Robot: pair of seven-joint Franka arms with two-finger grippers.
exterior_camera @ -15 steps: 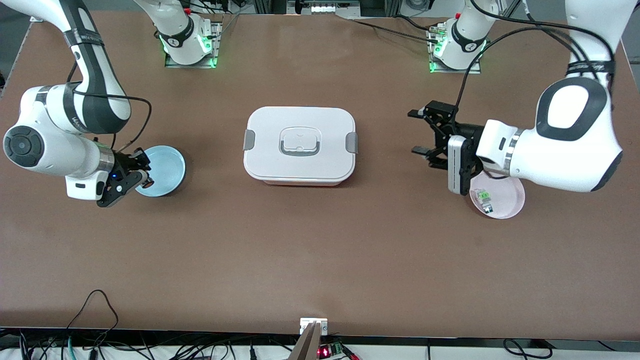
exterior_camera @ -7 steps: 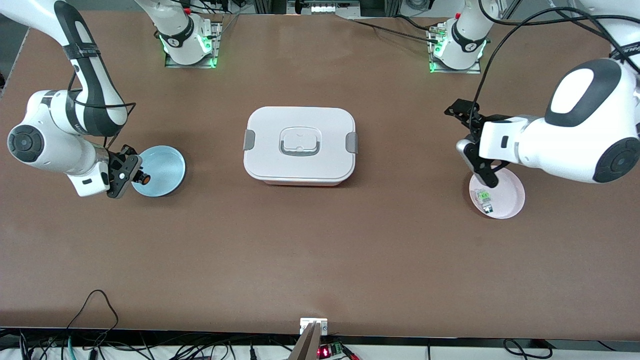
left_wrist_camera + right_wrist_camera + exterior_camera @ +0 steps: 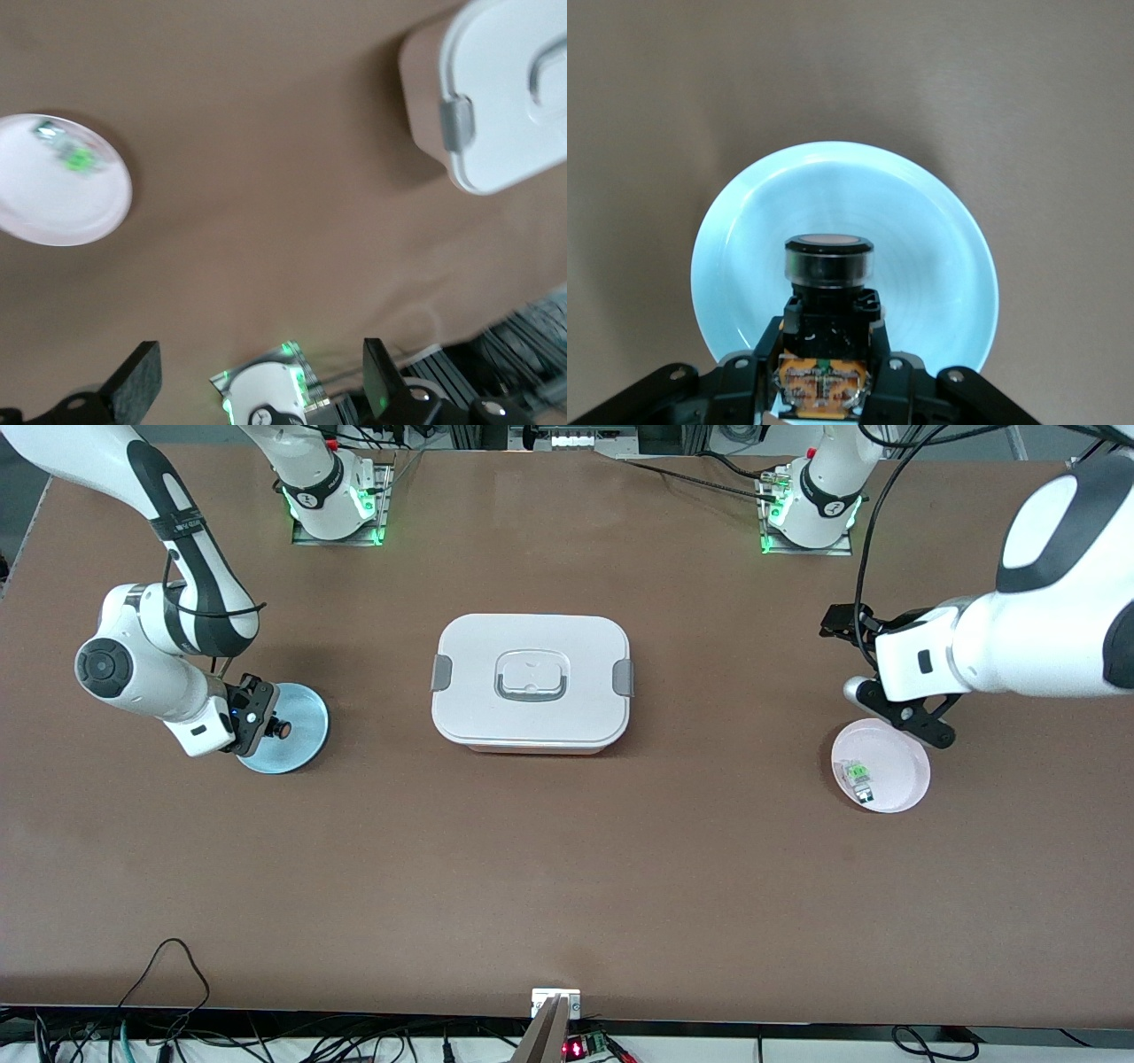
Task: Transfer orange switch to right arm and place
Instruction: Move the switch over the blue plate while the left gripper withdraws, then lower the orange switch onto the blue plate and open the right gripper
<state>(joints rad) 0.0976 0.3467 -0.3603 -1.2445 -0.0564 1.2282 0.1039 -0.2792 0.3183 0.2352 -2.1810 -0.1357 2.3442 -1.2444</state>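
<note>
orange switch [image 3: 828, 310] between right gripper [image 3: 826, 376] fingers

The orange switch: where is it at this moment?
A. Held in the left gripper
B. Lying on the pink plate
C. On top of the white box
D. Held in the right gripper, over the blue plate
D: the right gripper is shut on the orange switch above the blue plate, while the open left gripper holds nothing.

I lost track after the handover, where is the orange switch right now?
The orange switch is clamped in the right gripper, over the blue plate toward the right arm's end of the table.
</note>
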